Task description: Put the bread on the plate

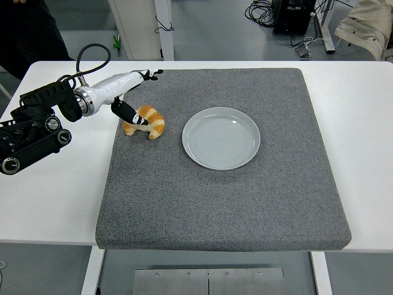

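Observation:
A golden croissant [149, 122] lies on the grey mat [221, 196], left of a round pale grey plate [221, 138] that holds nothing. My left hand [140, 96], white with black fingertips, reaches in from the left and hovers over the croissant's left end. Its fingers [149, 74] stretch out over the mat's far left corner. Its black thumb [130, 114] points down and touches the croissant's left side. The hand is open and holds nothing. The right arm is out of view.
The mat covers most of the white table [55, 196]. My black forearm [34, 126] lies over the table's left part. A person in dark clothing [31, 31] stands at the top left. Cables and furniture legs are on the floor behind the table.

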{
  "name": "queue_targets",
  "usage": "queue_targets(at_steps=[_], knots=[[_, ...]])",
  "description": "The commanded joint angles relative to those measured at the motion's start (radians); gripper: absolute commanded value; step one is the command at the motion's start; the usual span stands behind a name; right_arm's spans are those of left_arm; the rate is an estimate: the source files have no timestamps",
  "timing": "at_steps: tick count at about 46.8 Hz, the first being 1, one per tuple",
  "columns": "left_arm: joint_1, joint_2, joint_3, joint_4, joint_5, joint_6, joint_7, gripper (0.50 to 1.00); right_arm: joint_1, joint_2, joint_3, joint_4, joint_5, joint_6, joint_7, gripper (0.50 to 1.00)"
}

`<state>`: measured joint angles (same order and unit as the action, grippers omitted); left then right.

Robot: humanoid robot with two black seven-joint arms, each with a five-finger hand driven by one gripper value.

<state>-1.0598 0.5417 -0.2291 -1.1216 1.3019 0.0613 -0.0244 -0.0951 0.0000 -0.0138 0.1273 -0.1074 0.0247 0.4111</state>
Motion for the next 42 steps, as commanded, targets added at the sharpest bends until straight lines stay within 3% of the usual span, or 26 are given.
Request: queue_targets(at_steps=[1, 19, 42], knots=[[0.003, 0.0, 0.0, 0.011, 0.019, 0.002, 0.0, 0.961, 0.0, 0.0, 0.0, 0.0, 0.0, 0.0, 0.0, 1.0], [-0.002, 0.015, 0.073, 0.022, 0.074, 0.028, -0.022, 0.961, 0.0, 0.0, 0.0, 0.0, 0.0, 0.0, 0.0, 1.0], [0.009, -0.023, 0.086, 0.117, 0.132, 0.055, -0.115, 0.961, 0.0, 0.0, 0.0, 0.0, 0.0, 0.0, 0.0, 1.0]])
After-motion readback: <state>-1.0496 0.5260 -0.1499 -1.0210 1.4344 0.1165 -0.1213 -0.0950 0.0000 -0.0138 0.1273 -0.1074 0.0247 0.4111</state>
